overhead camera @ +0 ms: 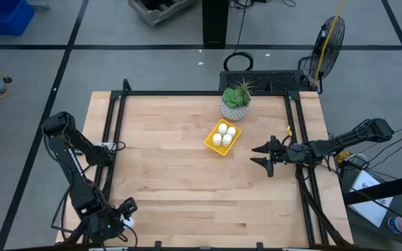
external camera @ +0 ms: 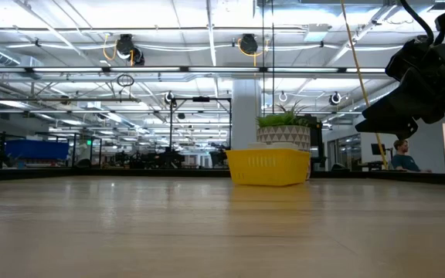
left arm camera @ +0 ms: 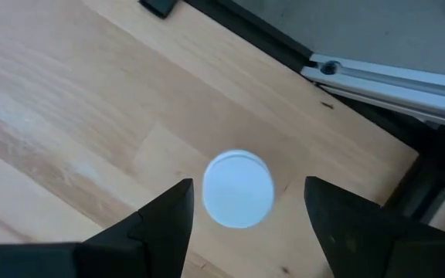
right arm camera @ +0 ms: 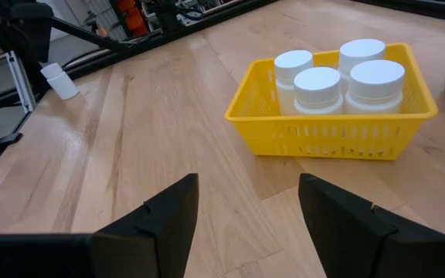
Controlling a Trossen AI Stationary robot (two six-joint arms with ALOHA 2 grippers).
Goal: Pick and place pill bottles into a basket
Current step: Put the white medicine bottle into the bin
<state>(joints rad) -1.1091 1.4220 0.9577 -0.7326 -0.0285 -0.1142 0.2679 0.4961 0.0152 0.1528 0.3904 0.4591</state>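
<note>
One white pill bottle (left arm camera: 238, 189) stands upright on the table near its near left corner, with only its round cap showing from above. My left gripper (left arm camera: 242, 224) is open above it, one finger on either side, with a gap to each. The bottle also shows in the right wrist view (right arm camera: 59, 81) and in the high view (overhead camera: 128, 223). The yellow basket (overhead camera: 222, 136) sits right of the table's centre and holds several capped white bottles (right arm camera: 338, 73). My right gripper (overhead camera: 264, 155) is open and empty, to the right of the basket.
A pale pot with a spiky green plant (overhead camera: 236, 101) stands just beyond the basket. Black frame rails (overhead camera: 110, 139) run along the table's left, far and right sides. Bare wood lies between the basket and the left arm.
</note>
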